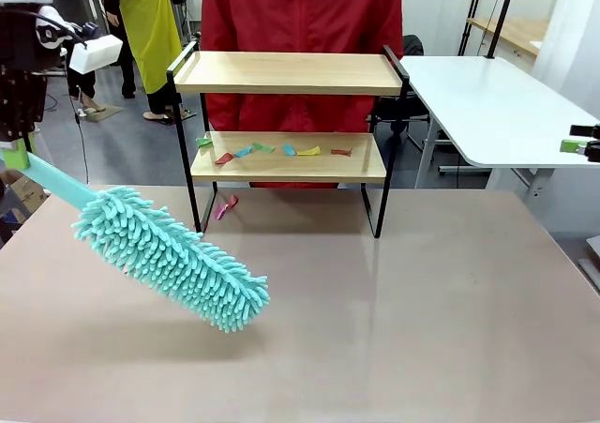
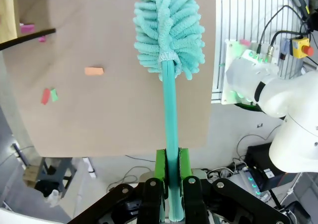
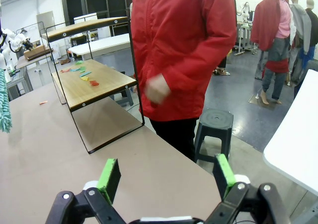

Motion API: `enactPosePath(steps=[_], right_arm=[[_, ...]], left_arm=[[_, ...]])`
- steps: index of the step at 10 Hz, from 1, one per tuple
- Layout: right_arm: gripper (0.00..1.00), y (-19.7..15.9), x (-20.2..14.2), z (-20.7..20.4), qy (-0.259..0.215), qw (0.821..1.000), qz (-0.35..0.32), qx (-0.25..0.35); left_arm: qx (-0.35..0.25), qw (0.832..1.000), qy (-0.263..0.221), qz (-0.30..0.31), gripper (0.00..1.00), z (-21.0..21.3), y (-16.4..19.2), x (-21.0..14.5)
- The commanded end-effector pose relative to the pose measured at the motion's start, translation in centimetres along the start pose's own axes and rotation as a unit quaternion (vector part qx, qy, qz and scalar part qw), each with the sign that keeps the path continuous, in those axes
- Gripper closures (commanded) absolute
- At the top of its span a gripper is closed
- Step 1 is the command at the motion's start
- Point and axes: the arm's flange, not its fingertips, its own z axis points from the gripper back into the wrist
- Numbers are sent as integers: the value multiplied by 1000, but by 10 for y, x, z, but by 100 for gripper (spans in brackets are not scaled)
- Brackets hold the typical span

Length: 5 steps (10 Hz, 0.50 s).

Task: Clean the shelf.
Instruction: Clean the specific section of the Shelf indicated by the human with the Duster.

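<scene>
Turquoise duster (image 1: 173, 259), pale wooden shelf (image 1: 286, 71), bright scraps (image 1: 272, 149) over a beige tabletop (image 1: 394, 329).
The duster's shaggy head and smooth handle are the same turquoise. The shelf has two light wooden boards with a faint grain, set in a thin black frame. The scraps on its lower board are green, red, light blue, yellow and orange-red, and the pink scraps (image 1: 225, 207) lie on the plain, dull beige tabletop. The left tool (image 2: 172, 157) and the right tool (image 3: 166, 163) are black with bright green pads (image 3: 109, 179). The person's jacket (image 1: 300, 10) is plain red; the side table (image 1: 487, 104) is white.
</scene>
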Motion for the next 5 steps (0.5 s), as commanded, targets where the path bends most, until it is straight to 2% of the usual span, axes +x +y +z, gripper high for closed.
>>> enactPosePath(steps=[1, 5], right_arm=[[0, 1, 2, -1, 0, 1000, 2, -1], [0, 1, 2, -1, 0, 1000, 2, -1]], left_arm=[[-3, 1000, 1, -1, 87, 4, -1, -1], [-3, 1000, 1, -1, 87, 4, -1, -1]])
